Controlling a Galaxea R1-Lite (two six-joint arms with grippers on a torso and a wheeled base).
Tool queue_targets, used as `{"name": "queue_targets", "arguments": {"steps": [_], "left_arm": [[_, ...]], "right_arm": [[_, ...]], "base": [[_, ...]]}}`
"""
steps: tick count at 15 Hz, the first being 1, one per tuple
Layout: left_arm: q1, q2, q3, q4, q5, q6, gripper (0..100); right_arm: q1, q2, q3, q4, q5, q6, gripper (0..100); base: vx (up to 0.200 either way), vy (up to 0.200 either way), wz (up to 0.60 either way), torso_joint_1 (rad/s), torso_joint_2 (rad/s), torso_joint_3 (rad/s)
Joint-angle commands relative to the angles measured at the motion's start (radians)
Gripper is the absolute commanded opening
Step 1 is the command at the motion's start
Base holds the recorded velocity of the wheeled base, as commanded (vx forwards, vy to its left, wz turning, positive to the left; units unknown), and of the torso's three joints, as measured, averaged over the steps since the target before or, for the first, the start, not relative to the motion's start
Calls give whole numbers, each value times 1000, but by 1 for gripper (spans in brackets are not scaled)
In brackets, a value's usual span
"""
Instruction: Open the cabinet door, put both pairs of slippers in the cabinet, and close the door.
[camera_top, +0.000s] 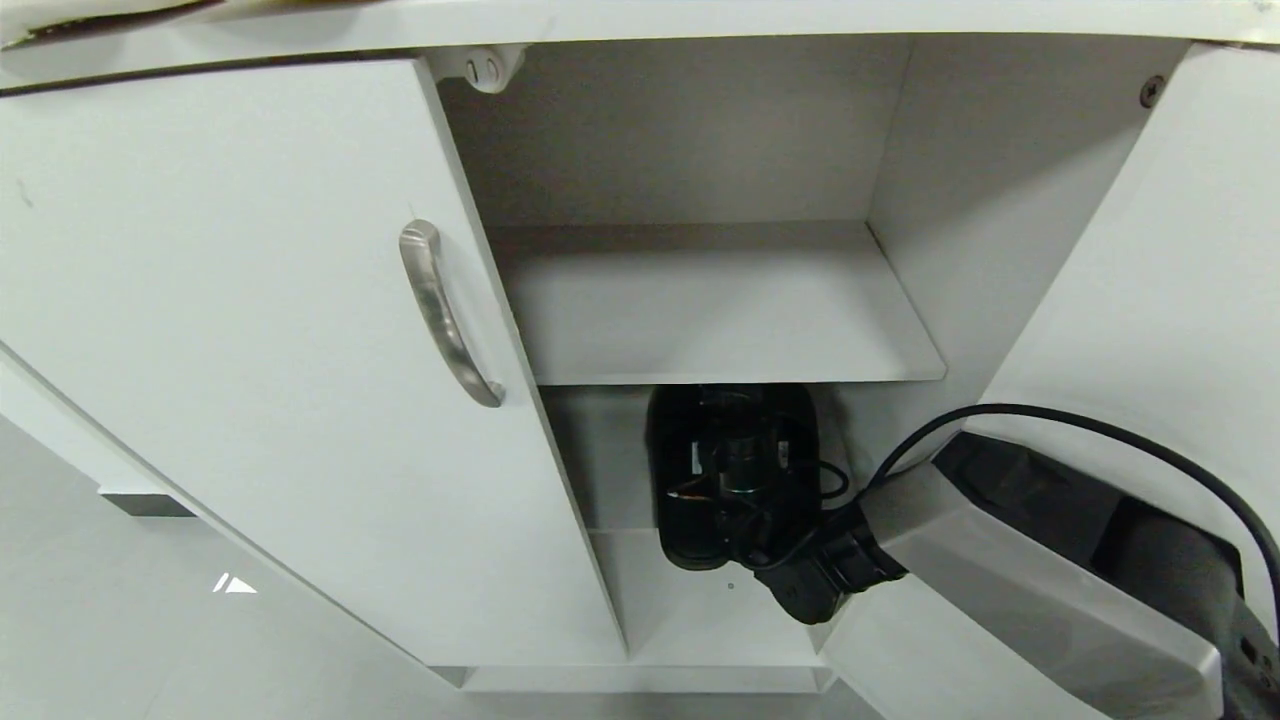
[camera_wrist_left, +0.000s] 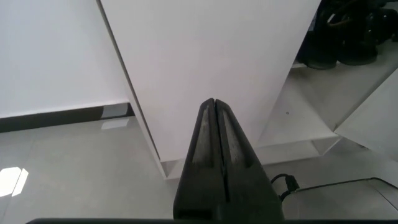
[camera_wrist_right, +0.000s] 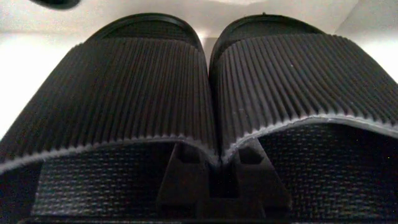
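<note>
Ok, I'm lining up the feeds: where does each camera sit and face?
Head: on the head, looking down into the cabinet; the right arm is in under the shelf.
Left wrist: on the left arm, facing the shut door and floor; its shut jaws show.
Right wrist: on the right arm, close behind the slippers its jaws hold.
Shared: head and left wrist both show that door.

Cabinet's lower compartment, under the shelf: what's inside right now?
One pair of black slippers, pinched by the right gripper. The shelf and arm hide the compartment's back, so a second pair can't be confirmed.
</note>
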Motion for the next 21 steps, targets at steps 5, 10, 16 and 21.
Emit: {"name": "queue_targets", "arguments": {"steps": [5,10,16,21], "left_arm": [[0,2,0,0,0,0,0],[0,2,0,0,2,-9,0],[0,2,0,1,2,-11,0],[0,2,0,0,2,-11,0]], "right_arm": [[-26,66,-107,67,0,0,0],[-20,56,-77,83,0,3,100],[51,-247,317,5,75,21,100],[131,-504,668,3,296,113,0]], "base": [[0,0,0,0,0,0],[0,0,0,0,0,0],[0,0,0,0,0,0],[-160,0,0,1,2,0]]}}
